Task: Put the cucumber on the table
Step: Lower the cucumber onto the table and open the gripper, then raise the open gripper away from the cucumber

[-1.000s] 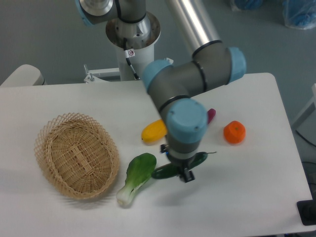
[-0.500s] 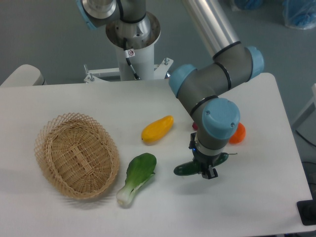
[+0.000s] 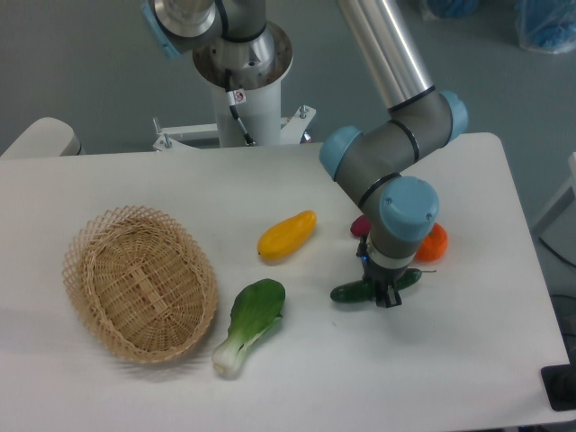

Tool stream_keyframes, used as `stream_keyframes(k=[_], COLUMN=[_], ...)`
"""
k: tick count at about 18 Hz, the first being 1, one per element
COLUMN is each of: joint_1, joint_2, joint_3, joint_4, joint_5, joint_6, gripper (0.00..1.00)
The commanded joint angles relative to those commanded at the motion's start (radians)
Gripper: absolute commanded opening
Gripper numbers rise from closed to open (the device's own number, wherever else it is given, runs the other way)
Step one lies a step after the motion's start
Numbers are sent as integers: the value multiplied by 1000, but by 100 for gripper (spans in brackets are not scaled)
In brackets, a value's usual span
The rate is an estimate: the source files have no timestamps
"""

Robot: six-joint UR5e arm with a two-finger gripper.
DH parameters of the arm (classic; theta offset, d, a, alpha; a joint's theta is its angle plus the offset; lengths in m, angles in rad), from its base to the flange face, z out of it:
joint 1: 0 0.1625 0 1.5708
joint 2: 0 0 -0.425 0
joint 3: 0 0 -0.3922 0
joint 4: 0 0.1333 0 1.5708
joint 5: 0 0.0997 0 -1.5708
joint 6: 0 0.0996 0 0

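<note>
The arm reaches down from above, wrist vertical, gripper [image 3: 384,294] pointing straight down with jaws clamped tight

No text, brand, number or sign can be read anywhere in the view. The only candidate is a small white tag with a red mark [image 3: 238,96], hanging on the black cable against the white cylindrical robot pedestal [image 3: 245,108]; the mark is too small and blurred to make out as letters or a symbol. The grey and blue robot arm [image 3: 396,171] shows no legible marking
</note>
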Motion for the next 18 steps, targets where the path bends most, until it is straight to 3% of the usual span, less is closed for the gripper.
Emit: stream_keyframes(k=[1, 2, 3, 9, 12, 18], joint_1=[-3, -8, -11, -18, -28, -95], joint_2=[2, 5, 6, 20, 26, 20], joint_3=[8, 11, 17, 48, 96, 287], joint_4=[-9, -11, -11, -17, -32, -207], joint_5=[-2, 2, -3, -8, -9, -9], joint_6=[-3, -9, -20, -60, -60, -80], gripper=[87, 96, 98, 100, 100, 100])
